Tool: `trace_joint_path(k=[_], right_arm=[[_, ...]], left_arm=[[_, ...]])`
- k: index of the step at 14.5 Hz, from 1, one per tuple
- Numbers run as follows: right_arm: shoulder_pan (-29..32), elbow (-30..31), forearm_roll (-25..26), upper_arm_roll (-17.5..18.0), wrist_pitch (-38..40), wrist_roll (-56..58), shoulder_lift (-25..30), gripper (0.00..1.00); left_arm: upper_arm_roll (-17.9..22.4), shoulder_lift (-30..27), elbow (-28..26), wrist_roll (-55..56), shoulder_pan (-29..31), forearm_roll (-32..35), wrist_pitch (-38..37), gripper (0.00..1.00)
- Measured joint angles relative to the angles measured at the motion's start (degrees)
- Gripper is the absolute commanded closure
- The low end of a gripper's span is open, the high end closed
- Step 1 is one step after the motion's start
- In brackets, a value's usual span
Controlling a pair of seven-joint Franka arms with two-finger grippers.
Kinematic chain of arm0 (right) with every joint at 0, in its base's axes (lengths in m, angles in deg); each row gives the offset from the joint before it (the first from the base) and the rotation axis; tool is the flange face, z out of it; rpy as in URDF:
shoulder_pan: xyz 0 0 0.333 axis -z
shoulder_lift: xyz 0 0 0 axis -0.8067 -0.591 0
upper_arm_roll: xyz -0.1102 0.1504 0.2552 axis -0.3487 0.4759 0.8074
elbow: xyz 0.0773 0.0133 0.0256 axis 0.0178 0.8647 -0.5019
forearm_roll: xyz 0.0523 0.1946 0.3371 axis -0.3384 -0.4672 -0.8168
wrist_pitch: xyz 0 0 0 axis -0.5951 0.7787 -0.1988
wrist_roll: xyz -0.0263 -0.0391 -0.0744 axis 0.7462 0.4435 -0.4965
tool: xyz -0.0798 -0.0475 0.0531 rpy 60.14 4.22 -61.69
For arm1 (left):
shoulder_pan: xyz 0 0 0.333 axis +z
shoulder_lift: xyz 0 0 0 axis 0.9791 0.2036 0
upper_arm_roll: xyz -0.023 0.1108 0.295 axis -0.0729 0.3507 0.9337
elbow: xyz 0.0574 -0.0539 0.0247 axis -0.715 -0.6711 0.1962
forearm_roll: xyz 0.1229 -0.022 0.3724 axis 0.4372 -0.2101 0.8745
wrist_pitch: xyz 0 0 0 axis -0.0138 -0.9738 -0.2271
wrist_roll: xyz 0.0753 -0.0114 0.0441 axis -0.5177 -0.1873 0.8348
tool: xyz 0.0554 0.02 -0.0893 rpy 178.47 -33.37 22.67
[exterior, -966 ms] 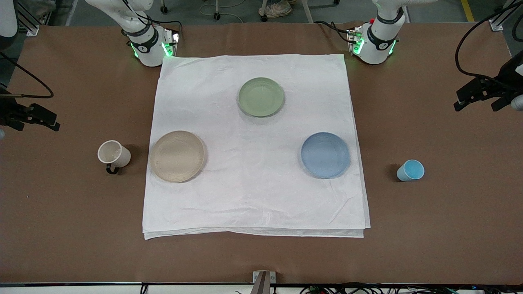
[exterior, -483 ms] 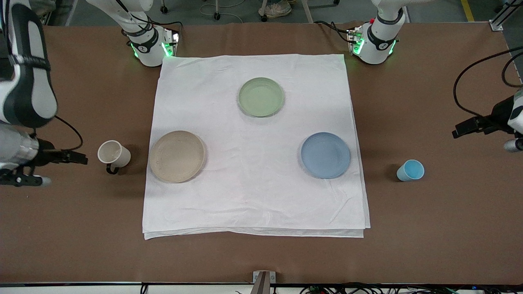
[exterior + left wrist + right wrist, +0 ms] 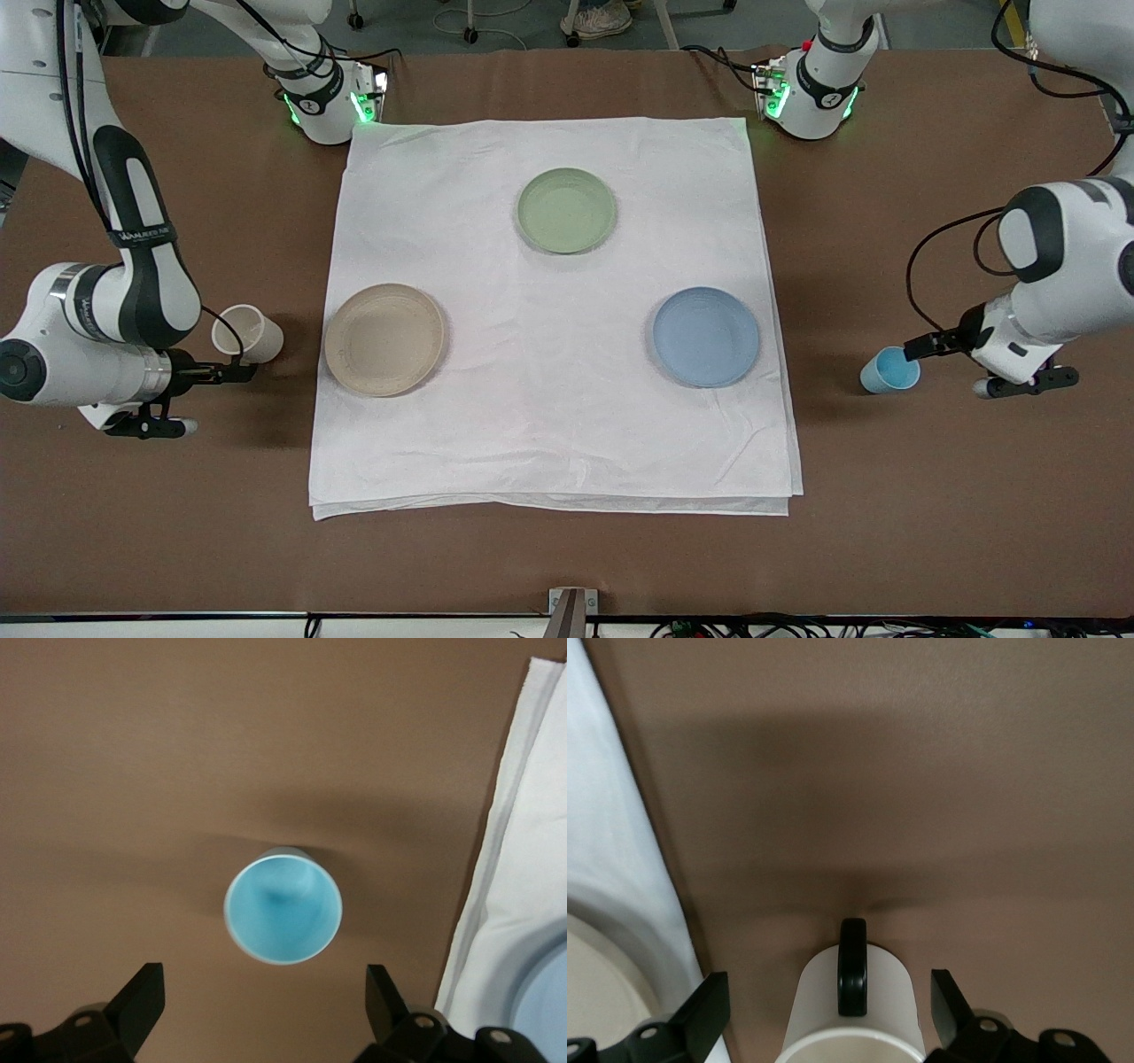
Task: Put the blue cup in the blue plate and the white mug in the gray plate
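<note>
Wrist views show what the front view hides: left gripper [image 3: 266, 1014] spread wide, apparently just above the upright blue cup [image 3: 283, 910] on bare tabletop near the left arm's edge, right gripper [image 3: 830, 1017] likewise spread astride the white mug [image 3: 852, 1003], dark handle [image 3: 852, 978] visible, beside the gray plate [image 3: 384, 338].

A high camera across the worktop [image 3: 567, 558] faces me and takes in the whole scene. My left wrist camera looks straight down, close, past my spread left fingers [image 3: 142, 1001] at the blue cup [image 3: 283, 911] ahead of them, which the high view shows too. My right wrist camera, closer still, looks down between my right fingers [image 3: 709, 1005] onto the white mug [image 3: 852, 1014], also shared with the high view.
</note>
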Motion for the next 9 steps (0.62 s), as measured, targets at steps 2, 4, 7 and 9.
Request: trace_joint_path(k=[2,4,7,9], right_arm=[[0.0,0.07,0.0,0.0,-0.11,0.0,-1.37,0.0],[-0.01,0.41,0.01,0.0,-0.8,0.02,-2.5,0.0],[-0.03,1.11,0.39,0.0,-1.66,0.12,-3.22,0.0],[-0.12,1.68,2.42,0.07,-3.26,0.15,-3.39,0.01]], left_arm=[[-0.17,2.22,-0.03,3.63,-1.78,0.66,2.13,0.0],[-0.2,3.56,-0.51,5.48,-2.66,0.85,4.06,0.0],[-0.16,4.35,-2.7,5.71,-2.73,0.86,8.16,0.09],[-0.11,4.95,-3.64,5.71,-2.64,0.86,10.14,0.21]])
